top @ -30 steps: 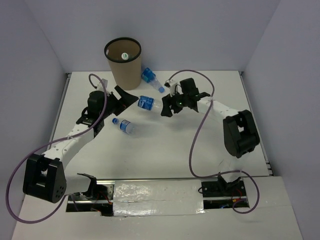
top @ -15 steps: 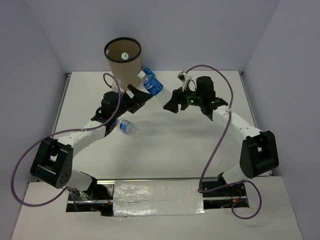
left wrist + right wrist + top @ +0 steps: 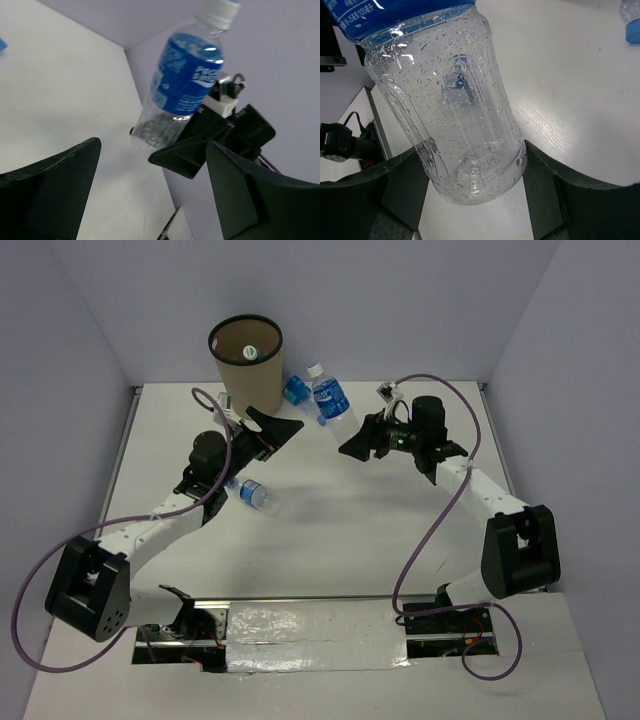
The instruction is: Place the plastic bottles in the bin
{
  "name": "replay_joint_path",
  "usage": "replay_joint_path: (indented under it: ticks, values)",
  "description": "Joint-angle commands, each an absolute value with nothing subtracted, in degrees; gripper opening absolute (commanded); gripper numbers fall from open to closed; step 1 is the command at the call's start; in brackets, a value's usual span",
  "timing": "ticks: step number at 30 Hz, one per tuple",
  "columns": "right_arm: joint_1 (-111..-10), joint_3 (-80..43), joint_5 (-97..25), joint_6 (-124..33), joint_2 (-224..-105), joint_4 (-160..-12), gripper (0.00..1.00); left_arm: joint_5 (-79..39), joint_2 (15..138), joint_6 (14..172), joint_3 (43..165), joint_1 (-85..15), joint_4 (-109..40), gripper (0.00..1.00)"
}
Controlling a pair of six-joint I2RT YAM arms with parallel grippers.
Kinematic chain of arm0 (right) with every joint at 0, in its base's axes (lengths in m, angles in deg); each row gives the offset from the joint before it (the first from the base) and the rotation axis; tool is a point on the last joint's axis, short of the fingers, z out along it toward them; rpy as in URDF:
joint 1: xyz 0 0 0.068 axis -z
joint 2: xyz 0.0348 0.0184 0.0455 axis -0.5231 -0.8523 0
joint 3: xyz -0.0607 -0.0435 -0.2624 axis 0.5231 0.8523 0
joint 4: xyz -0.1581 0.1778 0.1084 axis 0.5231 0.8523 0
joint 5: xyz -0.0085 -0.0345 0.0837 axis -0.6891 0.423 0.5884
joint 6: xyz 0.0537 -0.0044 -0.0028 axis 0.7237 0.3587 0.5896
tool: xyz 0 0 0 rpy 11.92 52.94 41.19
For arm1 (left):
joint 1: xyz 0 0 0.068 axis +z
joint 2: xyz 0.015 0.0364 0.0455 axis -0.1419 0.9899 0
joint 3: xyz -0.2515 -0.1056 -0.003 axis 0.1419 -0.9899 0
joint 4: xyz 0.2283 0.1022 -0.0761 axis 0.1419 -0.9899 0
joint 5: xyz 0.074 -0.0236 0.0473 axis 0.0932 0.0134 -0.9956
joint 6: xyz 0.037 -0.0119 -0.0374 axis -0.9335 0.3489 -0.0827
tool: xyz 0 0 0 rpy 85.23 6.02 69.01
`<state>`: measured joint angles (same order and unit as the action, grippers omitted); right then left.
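My right gripper [image 3: 347, 441] is shut on the base of a clear plastic bottle [image 3: 330, 398] with a blue label and white cap, held off the table, cap up, just right of the bin [image 3: 245, 360]. In the right wrist view the wet bottle [image 3: 455, 115] sits between both fingers [image 3: 570, 200]. My left gripper [image 3: 275, 430] stands open and empty in front of the bin; in its wrist view the held bottle [image 3: 185, 85] shows ahead of its spread fingers [image 3: 50, 190]. A second bottle [image 3: 293, 390] lies behind, against the bin. A third bottle [image 3: 250, 492] lies under the left arm.
The tan bin has a black rim, and something small and white shows inside it. White walls close the table at the back and both sides. A blue bottle end [image 3: 631, 20] shows at the right wrist view's top corner. Purple cables loop off both arms.
The right gripper has raised its bottle from lying level to cap-up and carried it toward the back. The left gripper swung toward the bin, staying open.
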<state>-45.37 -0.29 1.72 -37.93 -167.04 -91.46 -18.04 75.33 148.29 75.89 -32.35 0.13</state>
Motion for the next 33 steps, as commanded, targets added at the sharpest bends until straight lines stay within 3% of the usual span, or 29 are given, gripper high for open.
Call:
replay_joint_path:
  ticks: [1,17,19,22,23,24,25,26,28,29,30,33]
  values:
    - [-45.52,-0.65,4.02,-37.33,-164.9,-94.66,0.07,-18.27,72.37,144.22,76.78,-32.59,5.03,0.99]
    - [-51.49,-0.73,4.81,-43.75,-163.76,-88.16,0.07,-15.62,84.5,136.4,90.05,-35.05,2.05,0.98]
    - [-51.67,-0.21,4.81,-44.98,-162.53,-87.98,0.07,-15.54,85.03,135.25,91.37,-35.32,0.82,0.92]
    - [-51.67,0.93,4.9,-46.56,-160.86,-87.54,0.08,-14.4,85.56,132.53,92.61,-35.32,-0.5,0.75]
    - [-51.67,1.11,4.81,-46.83,-160.51,-87.37,0.11,-13.96,85.73,131.92,93.22,-35.32,-1.02,0.63]
    - [-51.67,1.2,4.9,-47.53,-160.16,-87.28,0.13,-13.35,85.73,131.47,93.57,-35.41,-1.64,0.57]
    - [-51.67,1.11,5.5,-48.14,-160.16,-87.28,0.18,-13.08,85.73,130.51,94.18,-35.32,-2.52,0.49]
    - [-51.67,1.03,5.77,-48.76,-160.16,-87.28,0.41,-12.9,85.82,129.72,95.5,-35.32,-4.61,0.3]
    - [-51.23,0.33,7.35,-51.57,-160.33,-84.65,0.61,-13.86,85.64,127.01,97.08,-35.32,-7.26,0.17]
    - [-50.79,0.06,8.57,-53.49,-160.33,-84.29,0.85,-14.83,85.47,125.6,99.09,-35.32,-10.66,0.05]
    - [-50.27,-0.12,9.11,-55.16,-160.24,-83.94,0.99,-16.14,85.38,124.36,100.42,-34.88,-13.05,0.0]
    - [-43.97,-0.64,12.97,-57.73,-160.16,-84.46,1.0,-21.23,86.08,117.35,107.79,-31.91,-21.05,0.0]
